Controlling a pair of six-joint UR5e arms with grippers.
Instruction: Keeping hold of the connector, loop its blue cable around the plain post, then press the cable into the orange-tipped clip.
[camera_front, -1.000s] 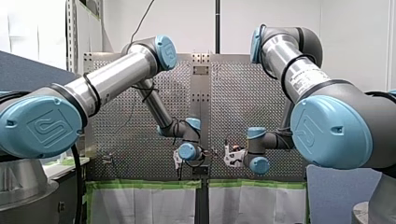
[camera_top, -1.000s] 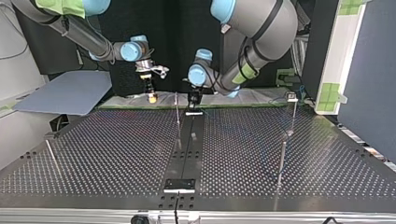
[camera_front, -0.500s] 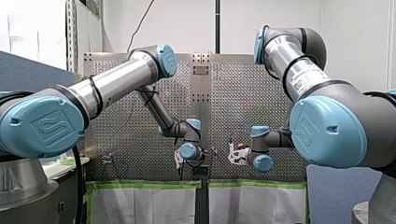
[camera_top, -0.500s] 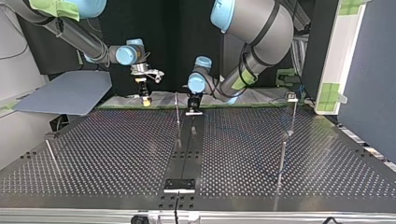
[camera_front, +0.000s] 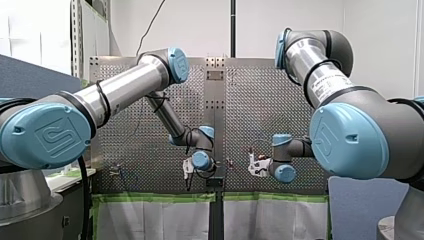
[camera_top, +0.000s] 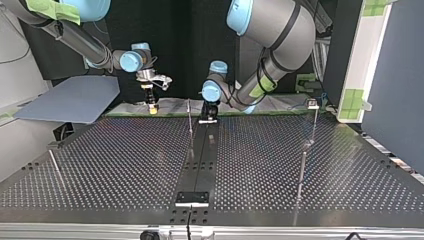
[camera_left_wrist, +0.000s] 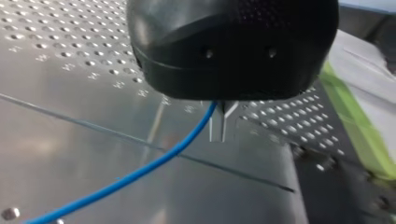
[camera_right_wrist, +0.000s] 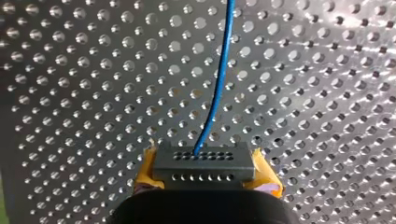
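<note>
A perforated metal tabletop (camera_top: 110, 160) carries a dark centre strip (camera_top: 204, 160) running near to far. A thin post (camera_top: 190, 125) stands just left of it, and a second post (camera_top: 301, 172) well apart at the top view's right.

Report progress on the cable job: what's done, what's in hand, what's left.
Done: the connector is clamped between my right gripper's yellow pads. In hand: the blue cable runs from it across the perforated table and is held in my left gripper. Left: no loop around a post shows, and no view shows the cable pressed into a clip.
</note>
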